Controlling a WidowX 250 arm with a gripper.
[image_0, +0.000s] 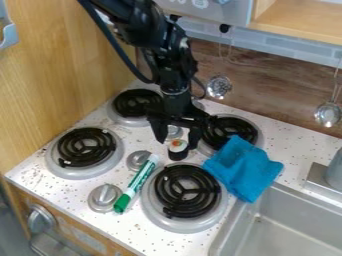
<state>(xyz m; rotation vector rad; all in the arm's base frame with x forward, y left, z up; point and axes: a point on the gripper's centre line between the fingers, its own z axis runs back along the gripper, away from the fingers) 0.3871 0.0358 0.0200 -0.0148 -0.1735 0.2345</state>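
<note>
The black gripper (177, 138) hangs down over the middle of the stovetop, its two fingers spread apart. Directly below and between them stands a small sushi roll piece (178, 146), with a black side and a white top bearing an orange spot. It is close to the right finger; whether they touch I cannot tell. A green and white marker (137, 183) lies slanted between the front burner and the knobs, its green cap toward the front. To the right, a crumpled blue cloth (242, 167) overlaps the edges of two burners.
Several black coil burners surround the gripper, including the front one (187, 191) and left one (86, 147). Silver knobs (104, 197) sit among them. A metal sink (290, 222) is at the lower right, with a faucet base (323, 182) behind. Utensils (219, 87) hang along the back wall.
</note>
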